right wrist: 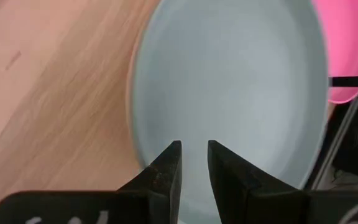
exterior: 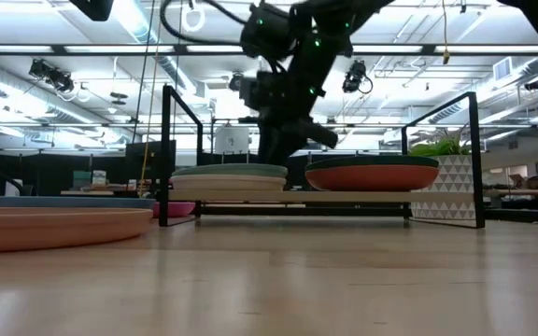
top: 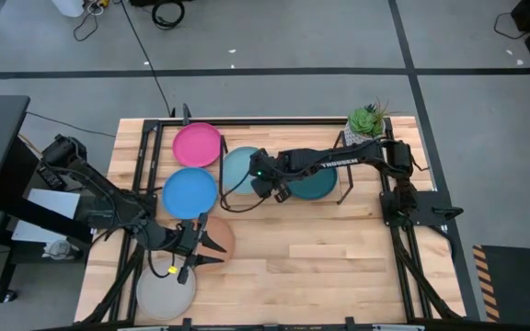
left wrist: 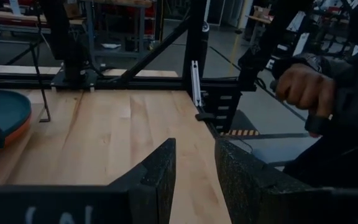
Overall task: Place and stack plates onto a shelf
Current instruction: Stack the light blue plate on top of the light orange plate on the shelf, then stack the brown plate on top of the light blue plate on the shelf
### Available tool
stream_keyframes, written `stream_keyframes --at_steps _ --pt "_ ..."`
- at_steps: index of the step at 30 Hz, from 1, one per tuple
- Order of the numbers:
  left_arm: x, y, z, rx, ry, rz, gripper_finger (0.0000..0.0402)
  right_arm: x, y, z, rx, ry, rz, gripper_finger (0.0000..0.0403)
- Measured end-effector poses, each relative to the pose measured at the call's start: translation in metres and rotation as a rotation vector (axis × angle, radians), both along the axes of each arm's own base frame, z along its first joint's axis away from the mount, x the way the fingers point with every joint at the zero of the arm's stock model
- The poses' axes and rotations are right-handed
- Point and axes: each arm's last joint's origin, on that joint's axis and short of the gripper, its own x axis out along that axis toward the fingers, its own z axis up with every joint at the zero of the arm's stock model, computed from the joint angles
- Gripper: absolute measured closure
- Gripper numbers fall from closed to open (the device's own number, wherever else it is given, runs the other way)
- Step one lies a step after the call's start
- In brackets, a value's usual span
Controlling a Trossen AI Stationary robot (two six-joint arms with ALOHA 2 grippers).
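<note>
The right gripper (top: 267, 184) hangs over the shelf (top: 343, 198) at the back of the desk (top: 339, 248), directly above the pale blue plate (right wrist: 229, 81), which fills most of its wrist view; its fingers (right wrist: 166, 174) stand close together with only a narrow gap and nothing between them. In the low view that plate tops a short stack on the shelf's board, a cream plate (exterior: 227, 187) under it. Just beside this gripper, further along the shelf, sits the dark teal plate (top: 316, 187) resting on the orange plate (exterior: 372, 177), with a small potted plant (top: 368, 119) beyond them at the shelf's far corner. On the gripper's other side, off the shelf, the magenta plate (top: 197, 144) lies on the desk, and the blue plate (top: 190, 193) lies next to it. The left gripper (top: 194, 248) is near the front of the desk over the tan plate (top: 221, 237), its fingers (left wrist: 157, 174) narrowly parted and empty; the grey plate (top: 166, 292) lies just beside it at the desk's front edge. A person's hand (left wrist: 300, 87) shows beyond the desk in the left wrist view.
</note>
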Motion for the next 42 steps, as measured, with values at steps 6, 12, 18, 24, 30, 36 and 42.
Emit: stream_keyframes --at_steps 6,12,18,24,30,36,42 --pt "0.000 0.000 -0.002 0.013 0.015 0.000 0.0283 -0.004 0.004 -0.009 -0.034 0.042 -0.008 0.0319" --pt "0.000 0.000 -0.002 0.012 0.015 0.000 0.0283 -0.006 0.007 -0.008 -0.025 0.052 -0.003 0.0319" --pt "0.000 0.000 -0.002 0.017 0.021 0.000 0.0283 -0.003 0.024 0.014 -0.097 -0.005 -0.042 0.0320" --pt "-0.002 0.000 -0.008 0.047 0.074 -0.002 0.0283 -0.014 0.051 0.036 -0.045 -0.049 -0.078 0.0320" --pt "-0.008 -0.006 -0.016 -0.031 0.184 -0.089 0.0283 -0.029 0.079 0.034 0.085 -0.031 -0.151 0.0320" --pt "-0.012 -0.012 -0.017 -0.198 0.261 -0.131 0.0283 -0.053 0.107 0.019 0.134 -0.101 -0.158 0.0322" --pt "-0.005 -0.006 -0.023 -0.398 0.351 -0.017 0.0283 -0.078 0.130 0.013 0.157 -0.277 -0.097 0.0322"
